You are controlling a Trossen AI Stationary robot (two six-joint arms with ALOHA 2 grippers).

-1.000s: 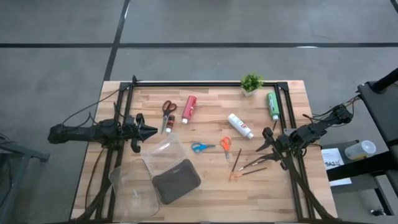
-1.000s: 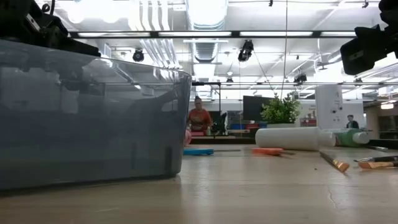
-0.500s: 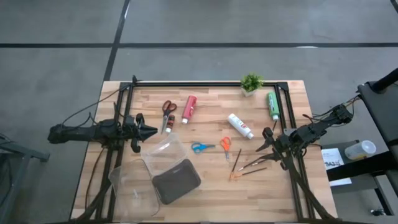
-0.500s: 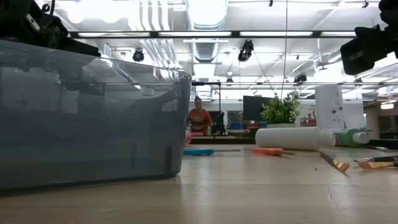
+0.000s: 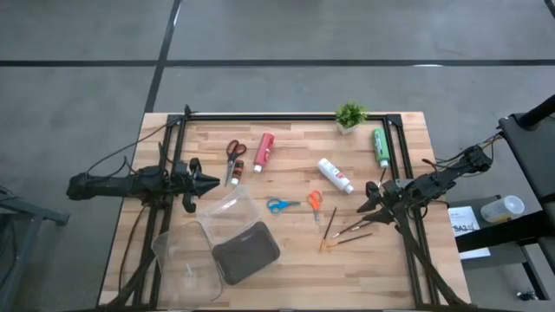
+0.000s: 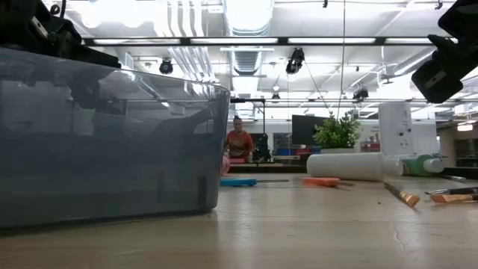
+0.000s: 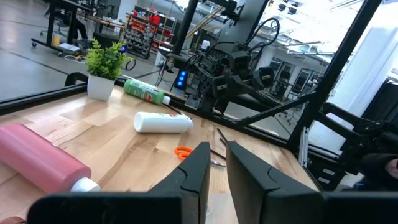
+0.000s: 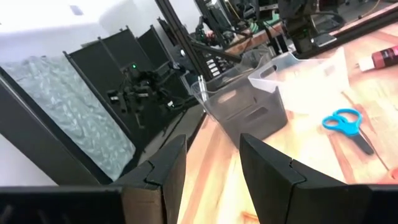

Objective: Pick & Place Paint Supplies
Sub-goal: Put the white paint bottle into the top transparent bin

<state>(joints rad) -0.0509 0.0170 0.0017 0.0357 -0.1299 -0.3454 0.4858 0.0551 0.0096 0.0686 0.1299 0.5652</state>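
Right gripper (image 5: 368,198), fingers apart and empty, near the brushes (image 5: 345,230); left gripper (image 5: 208,183), fingers nearly together, waits; next, descend onto a brush

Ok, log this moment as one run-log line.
left gripper: idle at left edge, empty | right gripper: above brushes, jaws apart, empty | paint tubes, scissors: on table, unpicked

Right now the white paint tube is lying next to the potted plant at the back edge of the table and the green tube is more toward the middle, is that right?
Not quite, the two are swapped. In the high view the green paint tube lies by the potted plant near the back edge, and the white paint tube lies more toward the middle of the table.
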